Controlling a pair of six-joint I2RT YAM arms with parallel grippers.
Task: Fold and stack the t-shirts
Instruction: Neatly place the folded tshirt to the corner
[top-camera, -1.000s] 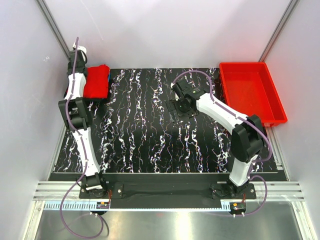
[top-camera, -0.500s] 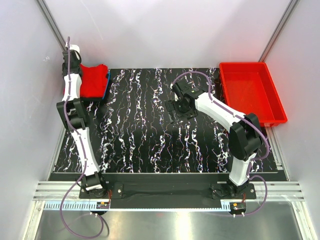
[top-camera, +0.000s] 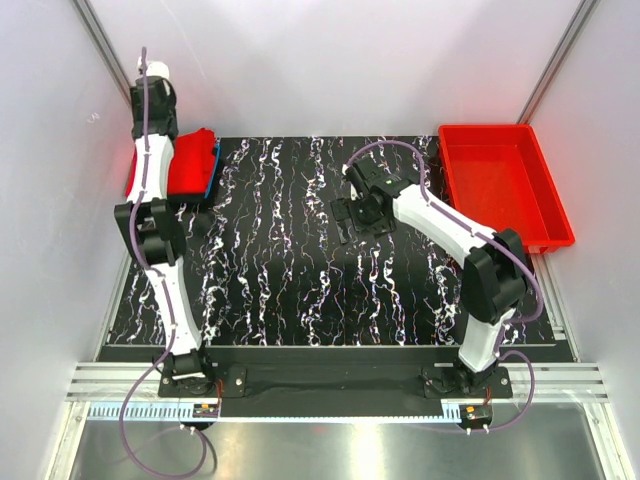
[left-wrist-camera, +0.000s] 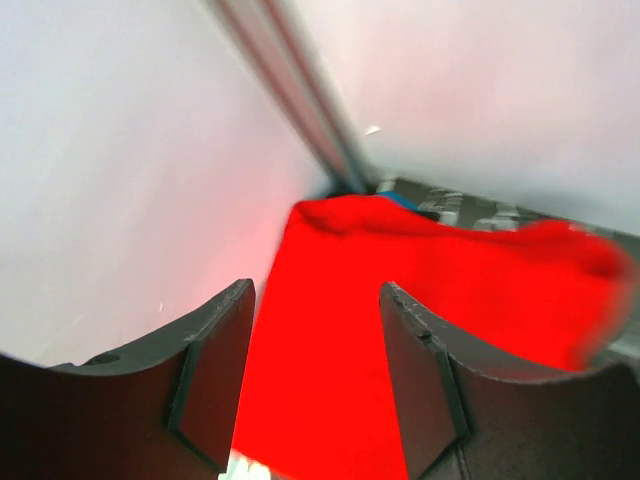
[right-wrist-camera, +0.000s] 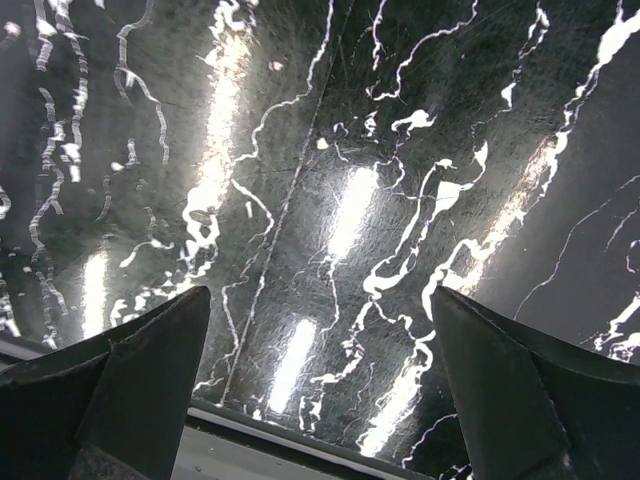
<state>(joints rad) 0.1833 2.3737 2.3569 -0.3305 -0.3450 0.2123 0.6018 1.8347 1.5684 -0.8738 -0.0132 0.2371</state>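
While left end effector (left-wrist-camera: 315, 292) stands open — empty, red t-shirt (left-wrist-camera: 450, 290) beneath, unheld

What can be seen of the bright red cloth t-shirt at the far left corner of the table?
The bright red cloth t-shirt lies folded into a flat, roughly rectangular packet in the far left corner of the black marbled table, close to the white wall. Its soft surface looks plain. A blue edge of another cloth shows under its right side. The left arm crosses over it in the top view; the left gripper points at it with jaws apart, pinching no cloth.
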